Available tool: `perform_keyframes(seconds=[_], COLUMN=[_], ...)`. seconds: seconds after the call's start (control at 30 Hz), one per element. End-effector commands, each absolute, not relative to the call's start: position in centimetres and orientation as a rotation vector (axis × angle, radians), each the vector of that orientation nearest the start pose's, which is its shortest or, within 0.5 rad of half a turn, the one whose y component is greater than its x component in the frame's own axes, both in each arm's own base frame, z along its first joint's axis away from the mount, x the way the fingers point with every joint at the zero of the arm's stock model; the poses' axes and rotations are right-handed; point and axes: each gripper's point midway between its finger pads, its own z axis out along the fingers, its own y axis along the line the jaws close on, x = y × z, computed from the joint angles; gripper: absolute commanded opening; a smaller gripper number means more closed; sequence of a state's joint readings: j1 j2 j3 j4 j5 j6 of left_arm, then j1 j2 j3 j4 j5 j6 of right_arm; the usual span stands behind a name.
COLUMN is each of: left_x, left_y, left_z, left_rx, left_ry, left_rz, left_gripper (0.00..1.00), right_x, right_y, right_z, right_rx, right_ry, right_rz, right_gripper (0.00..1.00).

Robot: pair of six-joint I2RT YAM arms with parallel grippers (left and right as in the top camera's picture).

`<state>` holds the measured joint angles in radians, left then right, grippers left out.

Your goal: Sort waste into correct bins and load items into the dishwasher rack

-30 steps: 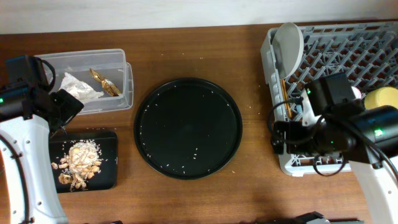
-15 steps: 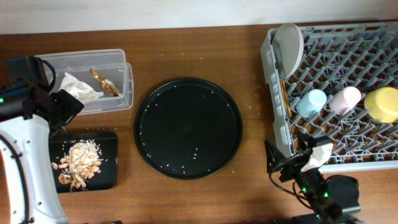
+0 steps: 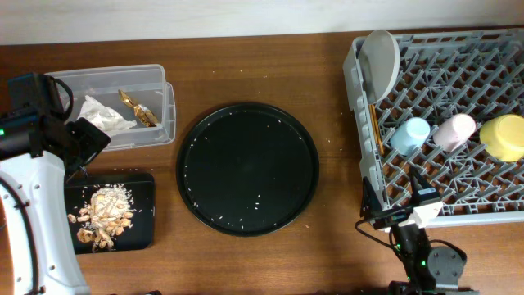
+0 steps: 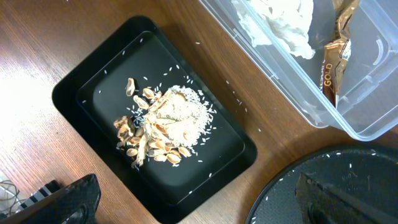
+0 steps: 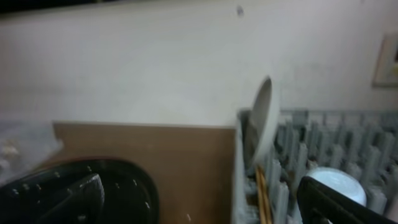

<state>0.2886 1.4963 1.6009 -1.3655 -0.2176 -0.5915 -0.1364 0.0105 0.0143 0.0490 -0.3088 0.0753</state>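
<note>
The grey rack at the right holds the upright grey-green plate, chopsticks, light-blue cup, pink cup and yellow bowl. The clear box holds the white napkin and gold wrapper. The shallow black tray holds rice and brown scraps. My left gripper is open and empty above the tray's far edge. My right gripper is open and empty, above the table's front, in front of the rack's left corner.
The large round black tray lies in the middle with a few rice grains on it. A few grains are scattered on the wooden table round the black tray. A pale wall stands behind the table in the right wrist view.
My right arm has pulled back from above the rack to the table's front edge, uncovering the cups and bowl. My left arm has not moved.
</note>
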Motion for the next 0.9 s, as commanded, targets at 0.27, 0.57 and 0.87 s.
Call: perform_keyframes(seconds=[0.27,0.57,0.87], left_x=[28.75,28.75,28.75], left_y=[12.63,12.63,12.63], left_z=[23.24,23.24,23.24], left_rx=[-1.236,-1.236,-1.236], left_ry=[2.501,2.501,2.501], left_rz=[0.246,0.246,0.246], left_gripper=[0.99,0.99,0.99], right_x=[24.55,24.55,24.55], right_y=[-0.9,-1.03,-1.03], right_z=[15.92,15.91,15.91], right_rx=[0.013,0.018,0.018], right_ry=[1.635,1.635,1.635], right_rz=[0.026,0.02,0.02], right_gripper=[0.99,0.98,0.98])
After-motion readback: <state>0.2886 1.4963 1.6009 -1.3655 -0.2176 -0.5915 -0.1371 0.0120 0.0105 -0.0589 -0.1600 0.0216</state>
